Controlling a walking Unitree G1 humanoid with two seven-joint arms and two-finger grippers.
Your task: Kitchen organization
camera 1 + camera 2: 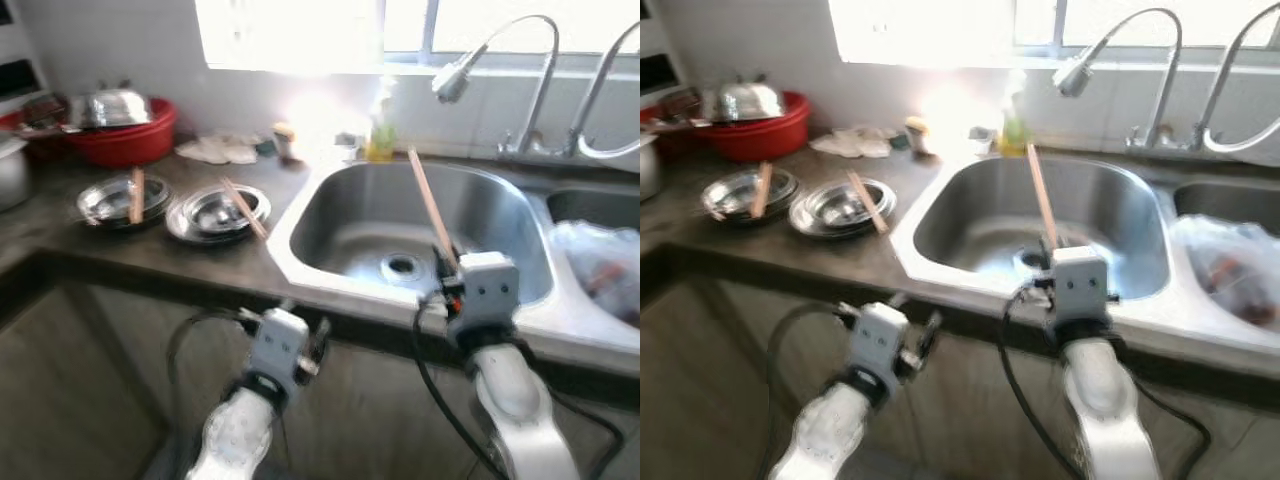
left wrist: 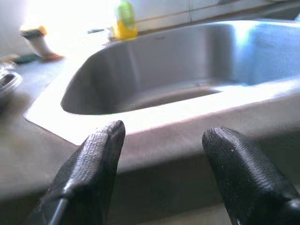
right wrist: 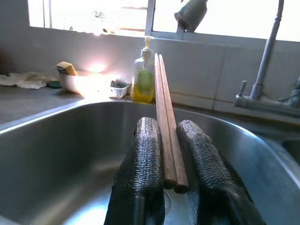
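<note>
Two wooden chopsticks [image 3: 166,126] sit clamped side by side in my right claw [image 3: 169,154], their long ends rising past the fingertips [image 3: 147,140] toward the window. I have that claw at the front edge of the steel sink [image 1: 330,225], with the basin and its drain [image 1: 402,265] just beyond and below it. Straight ahead of it, on the far rim, stands a yellow soap bottle [image 3: 143,79], and a curved faucet [image 1: 520,70] arches over the basin ahead and to its right. Further right of the claw, a plastic bag [image 1: 600,265] lies in the second basin.

My left claw [image 2: 161,154] hangs low in front of the counter [image 1: 150,250] edge, fingers spread apart around nothing, facing the sink's front wall. Ahead and to its left, two steel plates [image 1: 215,212] rest on the counter, each with a pair of chopsticks laid across it. Beyond them sits a red basin [image 1: 125,140] holding a steel lid [image 1: 115,105].
</note>
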